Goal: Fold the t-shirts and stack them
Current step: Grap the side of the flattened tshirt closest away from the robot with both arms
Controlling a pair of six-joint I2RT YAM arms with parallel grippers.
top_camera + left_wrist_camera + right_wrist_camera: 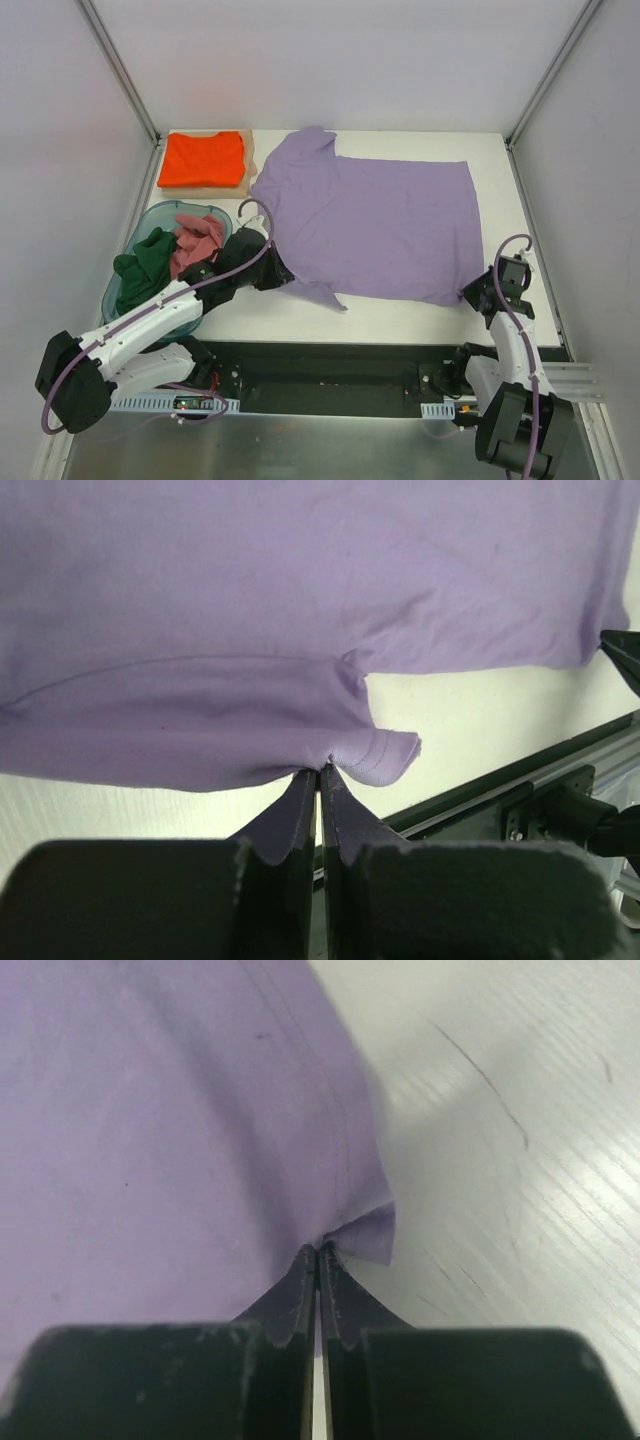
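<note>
The lavender-purple t-shirt [375, 225] lies spread flat across the table. My left gripper [283, 276] is shut on its near-left sleeve edge; in the left wrist view [320, 768] the jaws pinch the cloth [250, 660]. My right gripper [474, 295] is shut on the shirt's near-right hem corner, as the right wrist view [318, 1248] shows, with the cloth [150, 1140] puckered there. A folded orange t-shirt [202, 158] lies at the back left. A dark green t-shirt [143, 265] and a dusty pink t-shirt [196, 240] lie crumpled in the tub.
The translucent teal tub [152, 215] stands at the left edge, beside my left arm. A folded tan t-shirt lies under the orange shirt. Walls close in the left, right and back. A black rail [340, 355] runs along the near edge.
</note>
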